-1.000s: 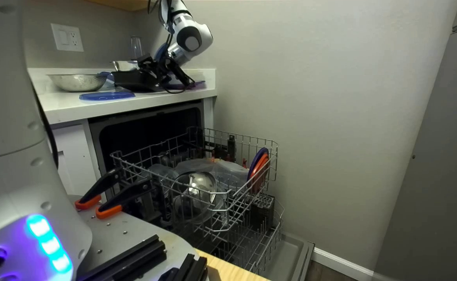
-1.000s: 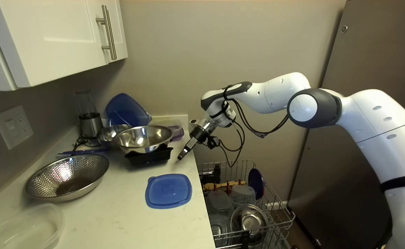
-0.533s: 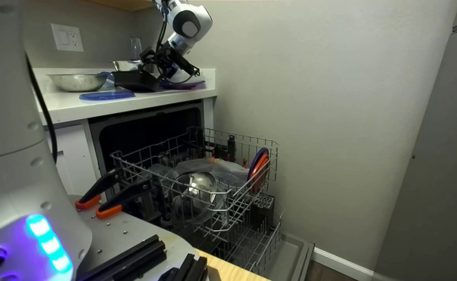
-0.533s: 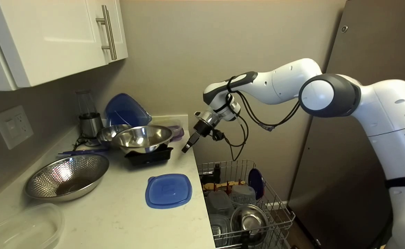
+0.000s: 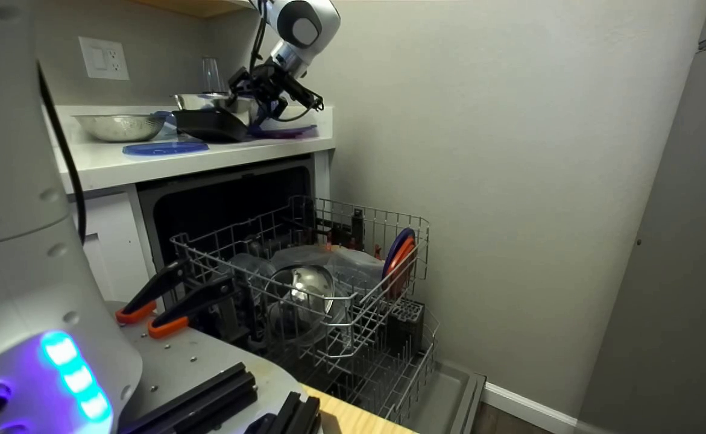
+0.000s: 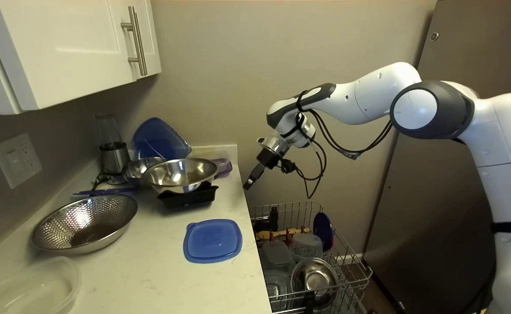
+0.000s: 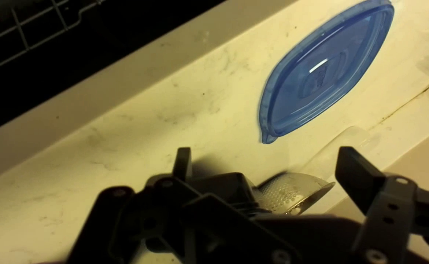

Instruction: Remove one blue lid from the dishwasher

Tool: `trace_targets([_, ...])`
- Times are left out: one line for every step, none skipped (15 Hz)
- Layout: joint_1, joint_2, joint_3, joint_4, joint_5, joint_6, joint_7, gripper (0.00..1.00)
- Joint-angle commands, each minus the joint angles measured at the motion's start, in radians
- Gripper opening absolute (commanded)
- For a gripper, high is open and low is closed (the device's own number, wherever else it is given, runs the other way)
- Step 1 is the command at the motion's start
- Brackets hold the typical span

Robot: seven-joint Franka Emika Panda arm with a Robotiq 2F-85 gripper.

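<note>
Blue lid [image 7: 326,70] lettering [image 7: 321,77], wrist view only

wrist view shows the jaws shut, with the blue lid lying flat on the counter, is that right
Not quite: the jaws are open, as the wrist view shows, their fingers standing wide apart. The blue lid does lie flat on the counter.

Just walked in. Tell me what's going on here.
A white robot arm with dark grey joints hangs by the white marbled counter, its jaws spread and gripping nothing. A rounded-square blue plastic lid lies flat on that counter, so the removal may be done. The open grey dishwasher has its wire upper rack pulled out, holding a round metal bowl, clear plastic containers and a dark blue disc.
</note>
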Motion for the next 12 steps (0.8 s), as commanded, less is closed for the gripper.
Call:
trace_targets([-0.013, -0.079, -0.005, -0.100, -0.039, 0.031, 0.029, 1.00])
trace_targets([-0.015, -0.085, -0.008, -0.110, -0.045, 0.032, 0.030, 1.00])
trace_targets([-0.017, -0.095, -0.011, -0.121, -0.049, 0.034, 0.031, 1.00])
trace_targets([-0.018, -0.101, -0.013, -0.129, -0.053, 0.036, 0.032, 1.00])
trace_targets([-0.018, -0.107, -0.016, -0.138, -0.056, 0.040, 0.031, 1.00])
trace_targets([-0.019, -0.114, -0.019, -0.146, -0.058, 0.042, 0.032, 1.00])
trace_targets([-0.020, -0.118, -0.021, -0.152, -0.059, 0.045, 0.033, 1.00])
trace_targets([-0.022, -0.122, -0.022, -0.158, -0.060, 0.047, 0.033, 1.00])
trace_targets([-0.023, -0.125, -0.023, -0.163, -0.060, 0.051, 0.033, 1.00])
trace_targets([-0.025, -0.127, -0.023, -0.166, -0.061, 0.053, 0.033, 1.00])
trace_targets([-0.032, -0.076, -0.010, -0.106, -0.048, 0.024, 0.008, 1.00])
trace_targets([-0.032, -0.076, -0.009, -0.106, -0.048, 0.024, 0.008, 1.00])
